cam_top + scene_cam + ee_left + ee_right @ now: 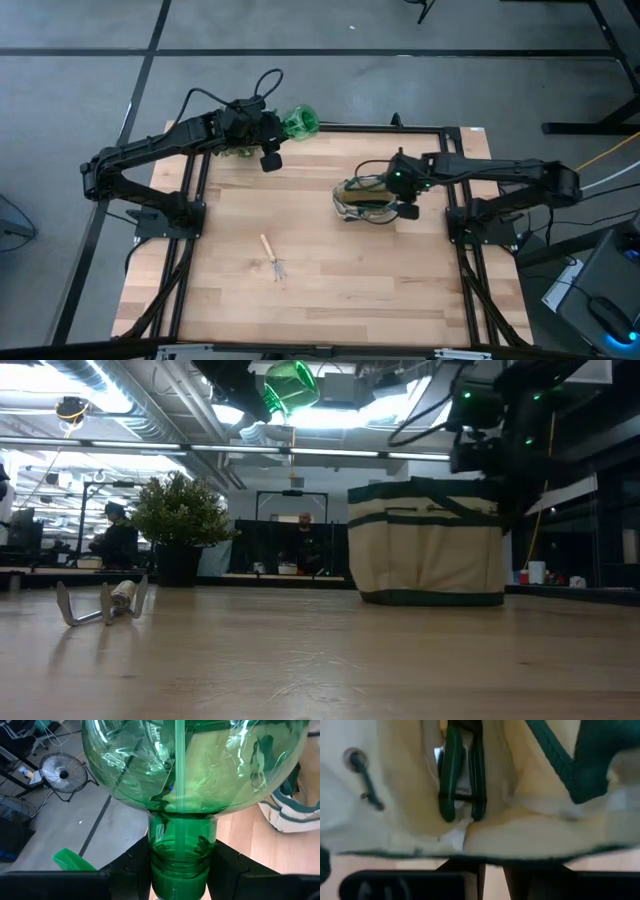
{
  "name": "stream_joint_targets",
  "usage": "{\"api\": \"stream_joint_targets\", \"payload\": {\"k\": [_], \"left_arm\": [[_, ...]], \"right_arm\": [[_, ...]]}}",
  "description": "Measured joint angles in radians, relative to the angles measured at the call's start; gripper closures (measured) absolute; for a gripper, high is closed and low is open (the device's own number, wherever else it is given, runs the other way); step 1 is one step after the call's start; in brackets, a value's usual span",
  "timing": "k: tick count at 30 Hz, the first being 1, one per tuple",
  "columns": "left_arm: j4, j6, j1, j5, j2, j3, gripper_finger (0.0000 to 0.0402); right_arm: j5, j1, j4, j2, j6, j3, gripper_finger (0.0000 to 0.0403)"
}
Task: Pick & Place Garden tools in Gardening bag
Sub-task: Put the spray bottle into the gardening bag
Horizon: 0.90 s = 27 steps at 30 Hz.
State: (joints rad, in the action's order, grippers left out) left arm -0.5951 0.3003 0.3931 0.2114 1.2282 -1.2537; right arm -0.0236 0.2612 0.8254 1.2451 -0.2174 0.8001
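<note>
My left gripper [283, 126] is shut on a bright green see-through plastic bottle [300, 122], high above the table's far edge; it shows at the top of the low view [290, 388]. The beige gardening bag [362, 197] with dark green trim stands on its base [430, 597] on the table's right half. My right gripper [392, 196] is at the bag's right rim, shut on it. A green-handled tool [462, 775] lies inside the bag. The wood-handled mini rake [272, 258] lies flat on the table near the middle. My left gripper pinches the bottle's neck [182, 855] between its two fingers [125, 867], which lie across the neck. The round body [190, 760] sticks out beyond the fingertips. The bottle is lifted clear of the table. My right gripper is on the bag's upper rim [485, 842], coming from the table's right side. The fabric folds over the fingertips and hides the place of contact. The bag stands upright on the table.
A bushy potted plant [180, 510] stands at the table's far left, mostly under my left arm in the high view [235, 150]. Bare wooden table [350, 280] lies around the rake. People sit in the room beyond the table [305, 545].
</note>
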Motion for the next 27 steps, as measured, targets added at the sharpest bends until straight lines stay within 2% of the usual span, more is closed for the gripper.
{"api": "stream_joint_targets", "payload": {"k": [4,10,15,18,21,24,27], "left_arm": [[0.0,-0.002,0.0,-0.002,0.0,0.0,0.0271],[0.0,-0.003,0.0,-0.007,0.0,0.0,0.027],[0.0,-0.02,0.0,-0.064,0.0,0.0,0.027],[0.0,-0.028,-0.003,-0.082,0.0,0.0,0.027],[0.0,-0.028,-0.013,-0.074,0.0,0.0,0.027],[0.0,-0.028,-0.014,-0.074,0.0,0.0,0.027],[0.0,-0.028,-0.018,-0.072,0.0,0.0,0.027]], "right_arm": [[0.024,-0.001,-0.122,0.055,0.0,0.0,0.0343],[0.129,-0.004,-0.353,0.112,0.0,0.0,0.0343],[0.139,-0.026,-0.572,0.153,0.001,0.0,0.0343],[0.201,-0.029,-0.679,0.161,0.07,0.002,0.0343],[0.287,-0.021,-0.694,0.154,0.16,0.034,0.0343],[0.357,-0.013,-0.699,0.12,0.176,0.068,0.0343],[0.372,-0.012,-0.694,0.069,0.186,0.078,0.0343]]}}
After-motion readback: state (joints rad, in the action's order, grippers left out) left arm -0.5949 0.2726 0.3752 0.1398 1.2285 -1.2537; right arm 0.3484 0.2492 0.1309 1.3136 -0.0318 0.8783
